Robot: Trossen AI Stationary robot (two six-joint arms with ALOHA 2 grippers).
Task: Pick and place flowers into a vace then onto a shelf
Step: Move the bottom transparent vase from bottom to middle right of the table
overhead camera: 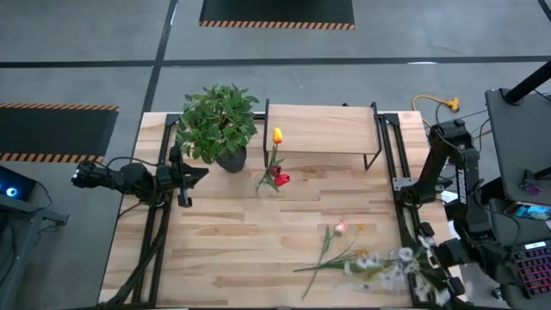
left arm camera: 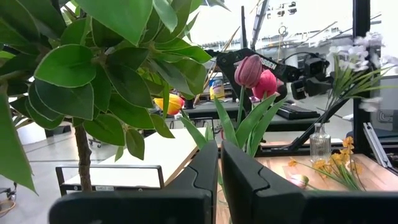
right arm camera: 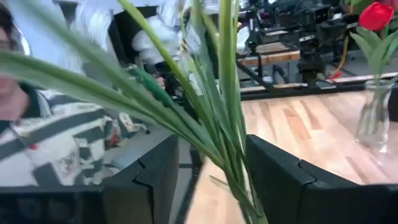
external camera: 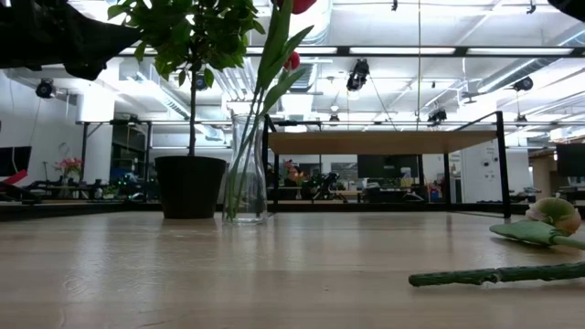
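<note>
The right gripper [right arm camera: 208, 180] has its fingers around the white sprig [overhead camera: 392, 263], holding it up for the vase [external camera: 247, 169]

both arms are matte black, chunky jointed segments with black cables looped alongside (kinda tangled). the right gripper [right arm camera: 208, 180] has thick angular dark fingers [right arm camera: 283, 180] with notched, stepped inner edges.

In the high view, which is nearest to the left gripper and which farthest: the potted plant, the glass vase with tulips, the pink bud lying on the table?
From the left gripper, at the table's left side:
1. The potted plant, just beyond the gripper, toward the back.
2. The glass vase with tulips, near the table's middle, in front of the shelf.
3. The pink bud, lying toward the front right.
</note>
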